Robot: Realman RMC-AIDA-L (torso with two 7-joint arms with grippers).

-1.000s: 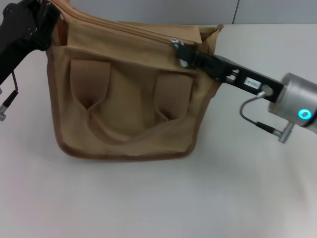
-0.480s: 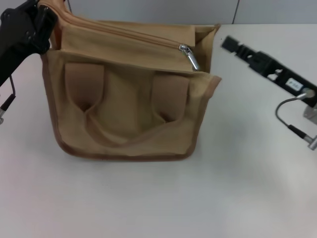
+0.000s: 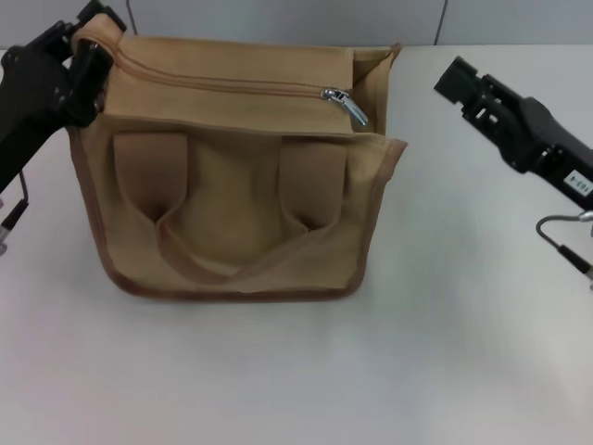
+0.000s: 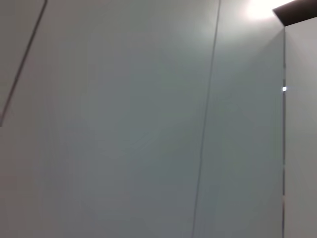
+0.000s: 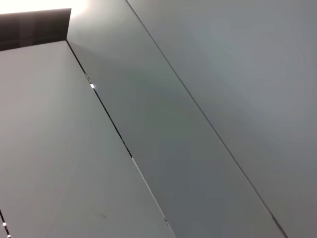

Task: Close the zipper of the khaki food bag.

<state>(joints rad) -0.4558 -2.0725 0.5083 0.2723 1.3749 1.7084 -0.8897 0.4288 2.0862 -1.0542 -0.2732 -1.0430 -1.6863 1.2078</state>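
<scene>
With the khaki food bag (image 3: 236, 176) standing upright on the white counter (image 3: 417, 371), its zipper (image 3: 232, 86) lies shut along the top flap.
The silver pull tab (image 3: 350, 107) hangs at the bag's right end; the left pincer (image 3: 88, 56) is clamped on the bag's upper left corner; the right pincer (image 3: 460, 83) hovers well apart to the right, and whether it is apart or together I cannot tell.

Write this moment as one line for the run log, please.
bag: upright on table | zipper pull: at right end, looks closed | left gripper: at bag's top left corner | right gripper: off bag
</scene>
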